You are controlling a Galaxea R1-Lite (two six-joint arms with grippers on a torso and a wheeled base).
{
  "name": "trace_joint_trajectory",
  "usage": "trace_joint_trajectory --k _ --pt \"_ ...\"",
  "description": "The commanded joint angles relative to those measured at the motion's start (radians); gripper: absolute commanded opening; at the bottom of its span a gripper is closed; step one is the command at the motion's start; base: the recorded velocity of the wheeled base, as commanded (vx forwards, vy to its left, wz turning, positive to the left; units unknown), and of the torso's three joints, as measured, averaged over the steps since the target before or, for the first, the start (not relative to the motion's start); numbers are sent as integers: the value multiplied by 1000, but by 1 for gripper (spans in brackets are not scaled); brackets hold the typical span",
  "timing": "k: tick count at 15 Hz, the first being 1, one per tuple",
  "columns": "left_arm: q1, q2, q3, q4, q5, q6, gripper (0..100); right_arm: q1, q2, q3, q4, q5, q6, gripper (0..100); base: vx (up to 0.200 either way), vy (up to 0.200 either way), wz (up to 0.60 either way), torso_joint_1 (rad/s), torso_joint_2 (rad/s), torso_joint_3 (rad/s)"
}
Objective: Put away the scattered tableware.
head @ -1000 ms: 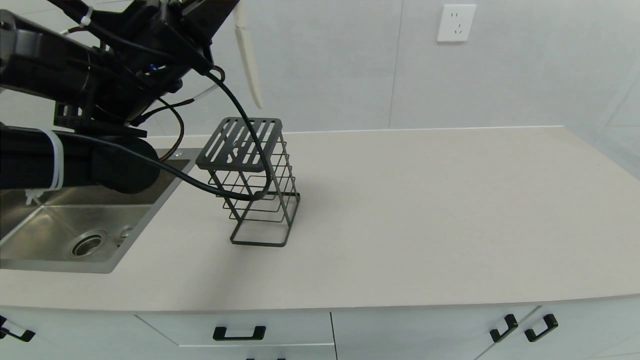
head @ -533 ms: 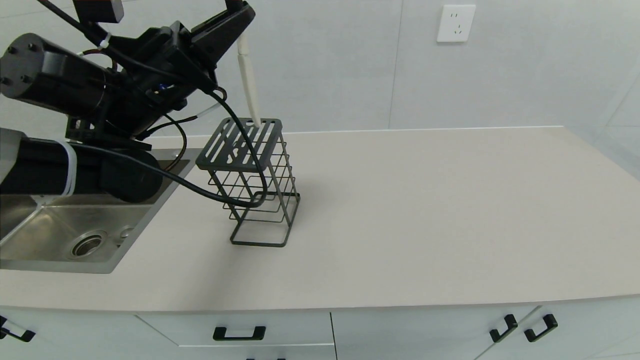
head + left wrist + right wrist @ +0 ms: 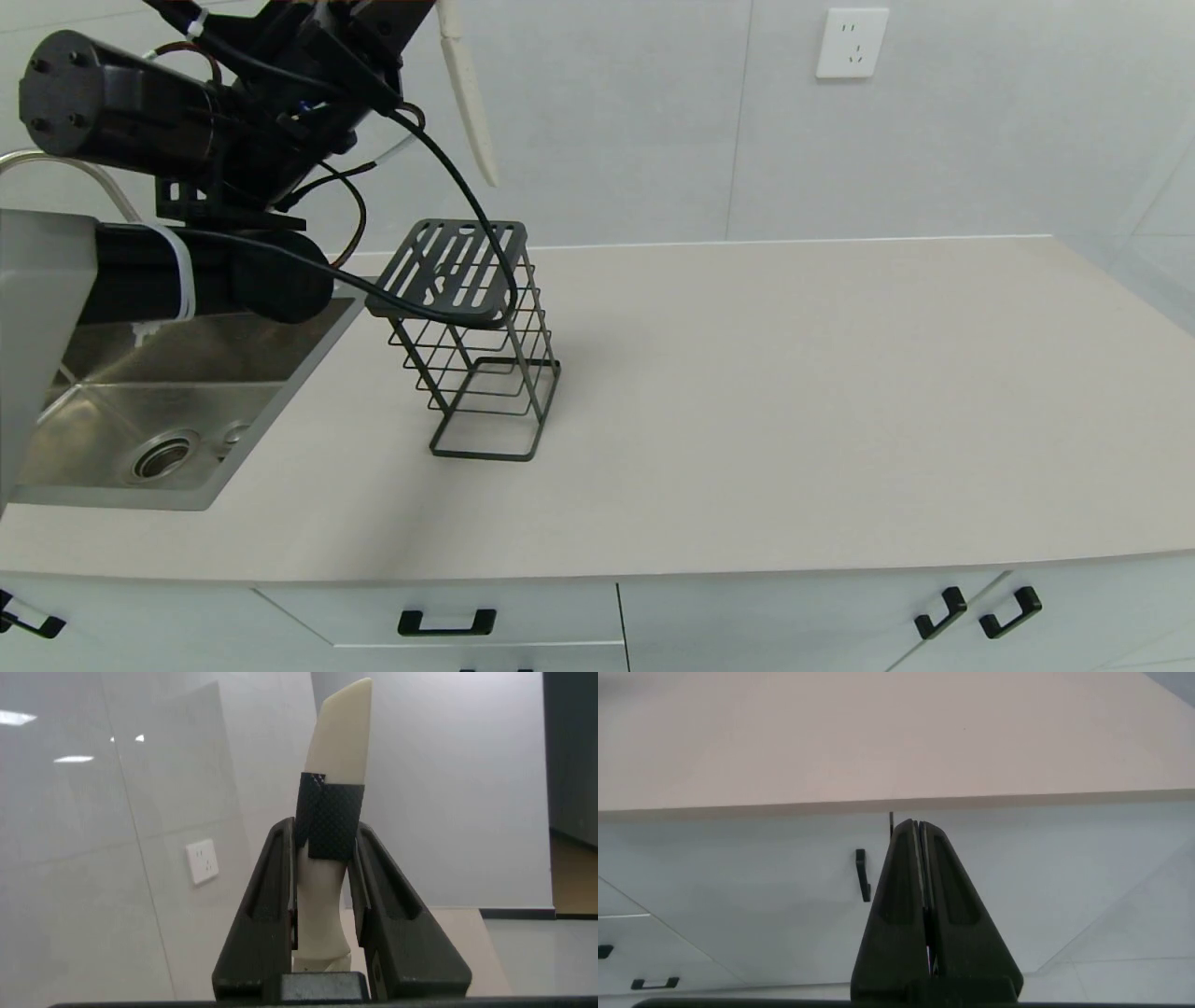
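Your left gripper (image 3: 325, 833) is clamped on a cream utensil (image 3: 468, 93), with its fingers pressing on a black patch on the shaft. The utensil hangs down from that gripper at a tilt. Its narrow tip is in the air above the wire cutlery rack (image 3: 425, 257) and apart from the rack's slotted top. The rack stands upright on the desk (image 3: 794, 392), below and a little ahead of the left gripper, just beside the sink (image 3: 112, 497). Your right gripper (image 3: 921, 827) is pressed together with nothing between its fingers. It sits low, off the desk's front edge, and beyond it you see white cabinet fronts and a black handle (image 3: 862, 873).
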Motion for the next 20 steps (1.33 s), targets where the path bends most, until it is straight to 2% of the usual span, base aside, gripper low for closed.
trace_joint_trajectory --k 1,2,3,5,6,7,9,10,11,13,16,20 --pt "-1 27 -29 -1 0 -8 0 0 1 0 0 -1 0 0 0 0 0 0 0 0" --pt "1 15 -10 -1 0 -29 0 0 1 0 0 -1 0 0 0 0 0 0 0 0" --pt "2 6 21 -1 -3 -37 0 0 1 0 0 -1 0 0 0 0 0 0 0 0" --pt "-1 -42 99 -1 -20 -37 0 0 1 0 -2 -1 1 0 0 0 0 0 0 0" --pt "-1 -94 179 -1 -66 -32 0 0 1 0 -2 -1 1 0 0 0 0 0 0 0" --pt "-1 -129 249 -1 -94 -19 0 0 1 0 -2 -1 1 0 0 0 0 0 0 0" --pt "8 -163 370 -1 -153 78 0 0 1 0 -2 -1 0 0 0 0 0 0 0 0" --pt "8 -163 370 -1 -153 78 0 0 1 0 -2 -1 0 0 0 0 0 0 0 0" --pt "18 -168 375 -1 -176 98 0 0 1 0 -2 -1 -2 0 0 0 0 0 0 0" --pt "15 -155 338 -1 -176 98 0 0 1 0 -2 -1 -2 0 0 0 0 0 0 0" --pt "15 -89 234 -1 -175 98 0 0 1 0 0 -1 -2 0 0 0 0 0 0 0" --pt "-22 -63 223 -1 -175 92 0 0 1 0 0 -1 1 0 0 0 0 0 0 0"
